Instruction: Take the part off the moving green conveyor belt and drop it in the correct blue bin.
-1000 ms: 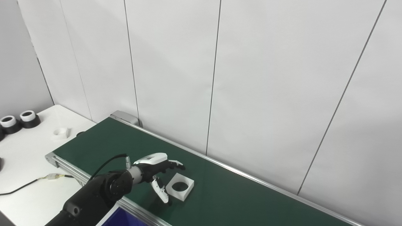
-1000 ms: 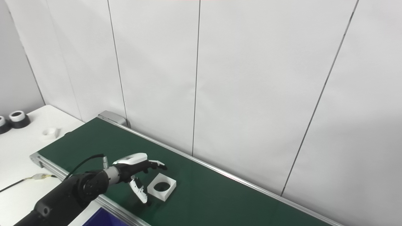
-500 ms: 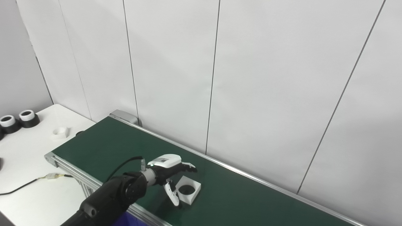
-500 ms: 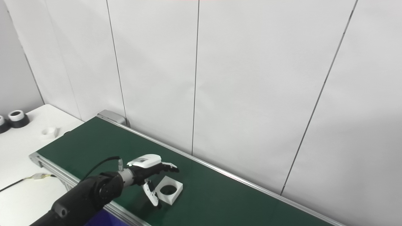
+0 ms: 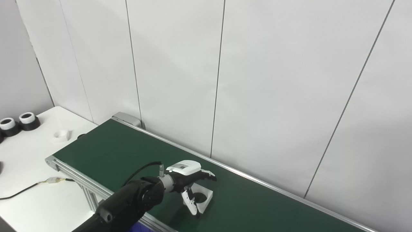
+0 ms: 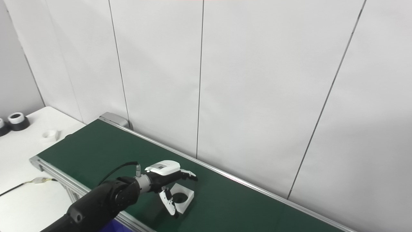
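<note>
A white square part with a round hole (image 5: 206, 195) lies flat on the green conveyor belt (image 5: 106, 151); it also shows in the right eye view (image 6: 186, 197). My left hand (image 5: 188, 175) reaches over it from the left, open. Its fingers (image 5: 207, 174) stretch above the part's far edge. Its thumb (image 5: 190, 203) hangs down against the part's near-left side and hides that corner. I cannot tell whether the hand is touching the part. My right hand is not in view.
A white table (image 5: 25, 161) at the left carries two black-and-white rings (image 5: 28, 120), a small white part (image 5: 61, 135) and a cable (image 5: 29, 188). A white panelled wall runs close behind the belt. A sliver of blue bin (image 6: 112, 227) shows at the bottom edge.
The part has travelled to the right on the belt. My left hand has followed it rightwards and closed in, so the fingers are now over it and the thumb is at its side.
</note>
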Tool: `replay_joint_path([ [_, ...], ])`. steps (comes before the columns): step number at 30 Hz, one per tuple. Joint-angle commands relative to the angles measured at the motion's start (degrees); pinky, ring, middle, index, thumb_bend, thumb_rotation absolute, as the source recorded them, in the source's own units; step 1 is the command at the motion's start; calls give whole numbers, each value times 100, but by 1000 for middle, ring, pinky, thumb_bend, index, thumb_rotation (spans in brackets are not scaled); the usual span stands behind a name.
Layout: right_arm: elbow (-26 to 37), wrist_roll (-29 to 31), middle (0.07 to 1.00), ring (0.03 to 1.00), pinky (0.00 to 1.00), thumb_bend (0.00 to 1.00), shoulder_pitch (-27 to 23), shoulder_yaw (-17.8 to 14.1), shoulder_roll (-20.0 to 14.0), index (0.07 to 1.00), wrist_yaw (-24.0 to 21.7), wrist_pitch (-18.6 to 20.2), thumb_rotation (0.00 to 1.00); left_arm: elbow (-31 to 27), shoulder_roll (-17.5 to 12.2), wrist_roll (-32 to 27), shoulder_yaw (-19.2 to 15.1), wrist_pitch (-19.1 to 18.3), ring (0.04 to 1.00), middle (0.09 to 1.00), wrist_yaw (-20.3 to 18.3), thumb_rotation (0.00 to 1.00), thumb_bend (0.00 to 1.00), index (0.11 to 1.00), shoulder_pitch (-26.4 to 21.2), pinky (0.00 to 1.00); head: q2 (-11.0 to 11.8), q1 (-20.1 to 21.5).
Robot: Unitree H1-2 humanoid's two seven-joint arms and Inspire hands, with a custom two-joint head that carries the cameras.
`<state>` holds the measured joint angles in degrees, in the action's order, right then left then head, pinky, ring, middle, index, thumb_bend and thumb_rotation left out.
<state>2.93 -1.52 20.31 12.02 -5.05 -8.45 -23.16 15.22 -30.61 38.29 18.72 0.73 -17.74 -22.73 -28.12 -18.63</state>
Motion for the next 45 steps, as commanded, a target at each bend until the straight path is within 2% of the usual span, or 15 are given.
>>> replay_joint_path([
  [1, 250, 51, 777, 718, 638, 517, 4, 16, 34, 866, -19, -144, 591, 43, 0, 113, 1, 144, 785, 823, 276, 169, 919, 854, -234, 734, -27, 12],
  [10, 332, -21, 782, 721, 637, 510, 59, 21, 39, 868, 7, -129, 602, 222, 33, 424, 323, 235, 799, 824, 232, 129, 903, 843, -269, 739, -98, 85],
  [12, 347, -14, 782, 719, 637, 525, 67, 21, 42, 866, 8, -115, 603, 307, 27, 486, 369, 279, 718, 760, 284, 135, 909, 790, -267, 661, -103, 87],
  [15, 350, 11, 783, 718, 639, 515, 64, 28, 33, 868, -10, -136, 593, 414, 26, 496, 382, 295, 716, 768, 317, 119, 904, 799, -265, 665, -119, 95],
  [22, 386, 56, 775, 716, 645, 512, 78, 29, 36, 863, -15, -108, 585, 923, 106, 638, 492, 448, 750, 797, 724, 49, 883, 836, -308, 698, -145, 133],
  [27, 380, 78, 778, 713, 644, 509, 81, 37, 25, 862, -27, -149, 581, 1363, 258, 752, 541, 471, 746, 794, 1249, 1, 845, 805, -357, 698, -159, 147],
  [30, 373, 92, 776, 713, 642, 516, 82, 37, 38, 862, -19, -157, 579, 1556, 296, 755, 579, 551, 681, 727, 1518, 0, 784, 722, -395, 642, -158, 148],
  [33, 371, 92, 777, 713, 641, 517, 83, 40, 51, 862, -13, -156, 581, 1644, 301, 660, 572, 649, 657, 703, 1614, 0, 762, 687, -409, 629, -165, 162],
  [34, 377, 95, 775, 713, 640, 516, 83, 43, 57, 861, -12, -146, 579, 1667, 305, 579, 546, 701, 638, 694, 1614, 0, 729, 665, -405, 621, -164, 167],
  [35, 384, 96, 774, 713, 640, 515, 82, 46, 59, 860, -12, -137, 576, 1695, 307, 498, 517, 783, 621, 680, 1635, 19, 600, 565, -399, 611, -166, 169],
  [36, 384, 101, 774, 713, 640, 512, 81, 50, 58, 859, -15, -139, 573, 1737, 305, 425, 496, 879, 535, 615, 1655, 9, 549, 529, -399, 570, -165, 172],
  [38, 380, 89, 777, 713, 640, 502, 78, 52, 55, 862, -17, -147, 566, 1748, 291, 296, 469, 945, 423, 510, 1545, 1, 504, 539, -399, 421, -165, 176],
  [39, 378, 86, 777, 713, 638, 503, 76, 52, 56, 862, -16, -145, 566, 1744, 287, 235, 457, 967, 406, 497, 1511, 0, 498, 544, -395, 395, -164, 177],
  [42, 376, 88, 775, 713, 639, 503, 73, 56, 57, 860, -15, -142, 565, 1769, 286, 105, 415, 1064, 393, 481, 1504, 0, 494, 548, -386, 377, -169, 186],
  [45, 375, 70, 776, 713, 639, 495, 73, 58, 53, 862, -15, -151, 558, 1782, 278, 52, 392, 1135, 439, 521, 1513, 0, 474, 529, -376, 356, -168, 197],
])
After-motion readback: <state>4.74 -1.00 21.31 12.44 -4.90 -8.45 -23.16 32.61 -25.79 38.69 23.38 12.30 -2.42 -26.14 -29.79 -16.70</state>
